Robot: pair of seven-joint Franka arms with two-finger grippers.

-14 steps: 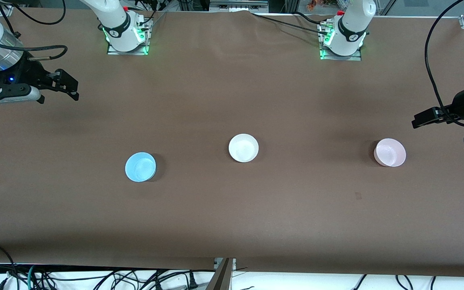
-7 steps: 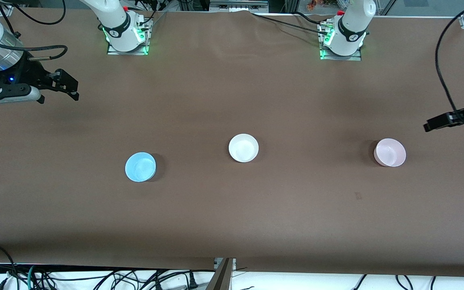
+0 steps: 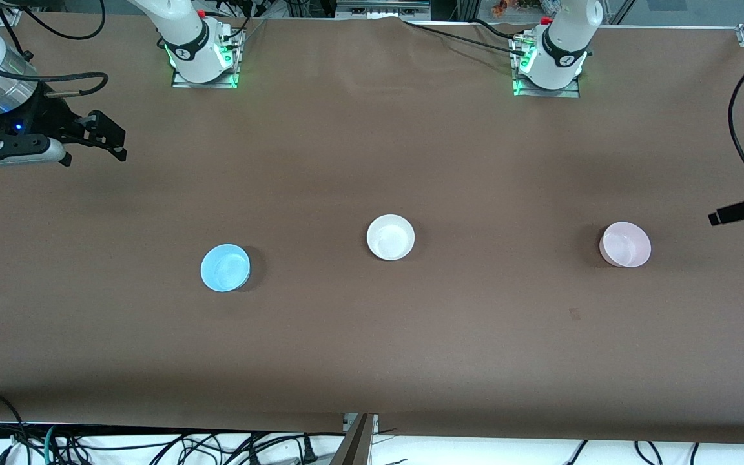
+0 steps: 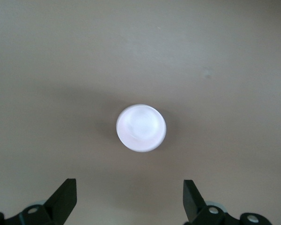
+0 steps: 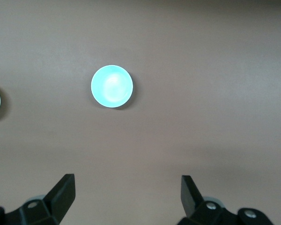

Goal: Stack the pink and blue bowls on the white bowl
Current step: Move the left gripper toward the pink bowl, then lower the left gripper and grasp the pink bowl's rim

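**A:** How are the grippers set?

**B:** The left gripper (image 4: 129, 201) has its two fingers spread wide with nothing between them, and it touches nothing. It hangs in the air over the left arm's end of the desk (image 3: 372, 349), and only a dark tip of it shows at the edge of the front view. The right gripper (image 3: 110, 137) is spread just as wide and is also empty. It hangs over the right arm's end of the desk, well apart from every bowl.

**A:** Where are the bowls?

**B:** All three sit on the brown desk, roughly in a row, each well apart from the next. The white bowl (image 3: 391, 237) is in the middle. The pink bowl (image 3: 625, 244) is toward the left arm's end. The blue bowl (image 3: 225, 267) is toward the right arm's end and slightly nearer the front camera than the other two. Nothing is stacked yet.

**A:** Which way do they face?

**B:** Each stands upright with its opening up. They are round, so no long axis can be picked out.

**A:** What do the wrist cameras catch?

**B:** The left wrist view looks down on the pink bowl, which lies ahead of the spread fingers (image 4: 65, 199). The right wrist view shows the blue bowl ahead of its own fingers (image 5: 63, 192), with a sliver of the white bowl at the edge.
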